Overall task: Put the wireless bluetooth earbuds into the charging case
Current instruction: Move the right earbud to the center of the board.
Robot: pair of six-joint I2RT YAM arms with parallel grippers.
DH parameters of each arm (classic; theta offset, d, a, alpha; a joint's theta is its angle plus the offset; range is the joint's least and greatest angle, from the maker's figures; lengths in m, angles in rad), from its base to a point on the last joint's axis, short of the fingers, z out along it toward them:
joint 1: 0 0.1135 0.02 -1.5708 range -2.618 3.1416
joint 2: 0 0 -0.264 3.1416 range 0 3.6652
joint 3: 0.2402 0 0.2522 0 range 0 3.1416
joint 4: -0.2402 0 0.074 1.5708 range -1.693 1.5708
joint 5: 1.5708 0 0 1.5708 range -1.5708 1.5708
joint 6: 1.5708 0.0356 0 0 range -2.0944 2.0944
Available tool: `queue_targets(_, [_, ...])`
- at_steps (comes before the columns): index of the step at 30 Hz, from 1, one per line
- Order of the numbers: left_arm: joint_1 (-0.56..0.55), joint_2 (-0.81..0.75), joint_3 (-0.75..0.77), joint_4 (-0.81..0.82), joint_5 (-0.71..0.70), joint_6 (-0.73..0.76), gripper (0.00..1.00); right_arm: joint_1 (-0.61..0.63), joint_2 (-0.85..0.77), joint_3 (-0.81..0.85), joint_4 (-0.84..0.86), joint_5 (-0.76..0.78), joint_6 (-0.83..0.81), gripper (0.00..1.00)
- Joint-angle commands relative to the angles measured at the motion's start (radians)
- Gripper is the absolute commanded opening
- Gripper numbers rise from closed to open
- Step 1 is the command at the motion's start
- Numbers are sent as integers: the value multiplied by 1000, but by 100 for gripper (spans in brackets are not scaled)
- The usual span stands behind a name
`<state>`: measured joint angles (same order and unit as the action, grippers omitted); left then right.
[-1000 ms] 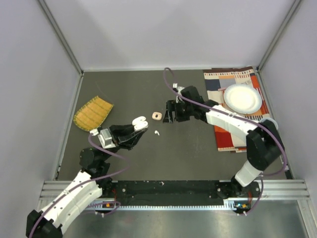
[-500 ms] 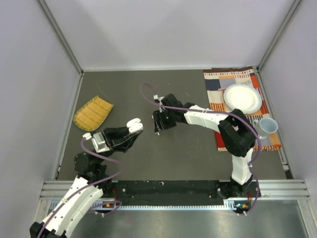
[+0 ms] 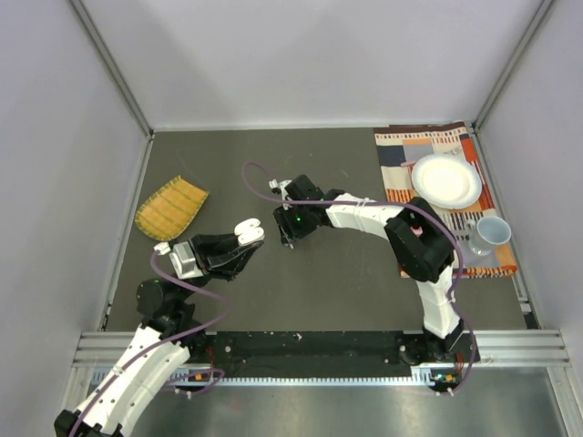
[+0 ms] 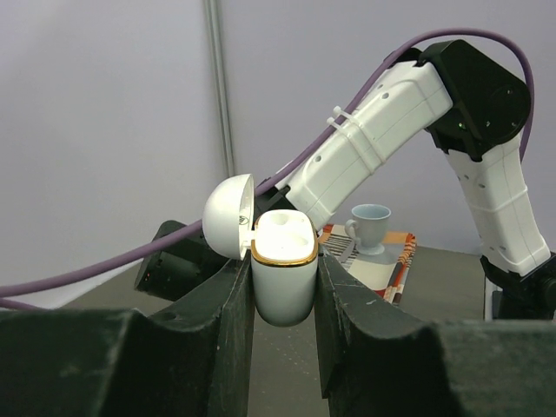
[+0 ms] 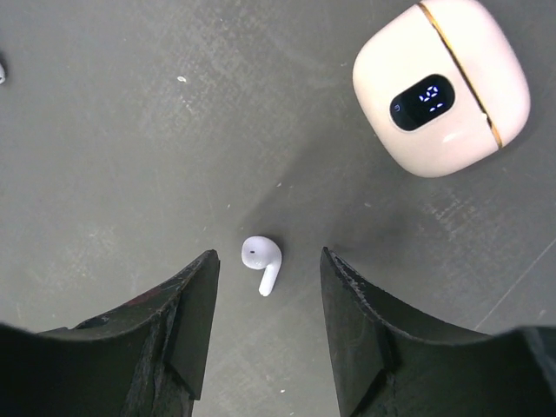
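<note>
My left gripper (image 4: 284, 271) is shut on a white charging case (image 4: 283, 291) with a gold rim, held upright off the table with its lid (image 4: 229, 217) hinged open to the left. From above, this case (image 3: 249, 228) sits at centre left. My right gripper (image 5: 268, 257) points down at the table, open, and a white earbud (image 5: 259, 254) lies on the dark surface between its fingertips, touching neither. A second, peach-pink case (image 5: 441, 87) with a lit display lies shut on the table just beyond. The right gripper (image 3: 288, 233) is close to the right of the held case.
A yellow woven mat (image 3: 170, 208) lies at the left. A patterned cloth (image 3: 401, 150) at the back right carries a white plate (image 3: 446, 180), with a pale cup (image 3: 492, 232) at its near end. Grey walls close in three sides.
The right arm has swung left across the table and its jaws have narrowed, now standing over the white earbud. The left gripper moved slightly to the front and left with the case.
</note>
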<state>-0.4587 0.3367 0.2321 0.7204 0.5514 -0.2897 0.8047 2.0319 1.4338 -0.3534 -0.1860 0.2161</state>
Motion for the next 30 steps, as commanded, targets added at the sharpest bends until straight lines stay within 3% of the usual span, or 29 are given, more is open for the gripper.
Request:
queue_targets(1, [5,4,44,13,10,-2,0,22,19,45,10,2,-34,50])
queue_targets(30, [5,21,39,-4,2,-12,0,65,64,36,-16,79,-50,36])
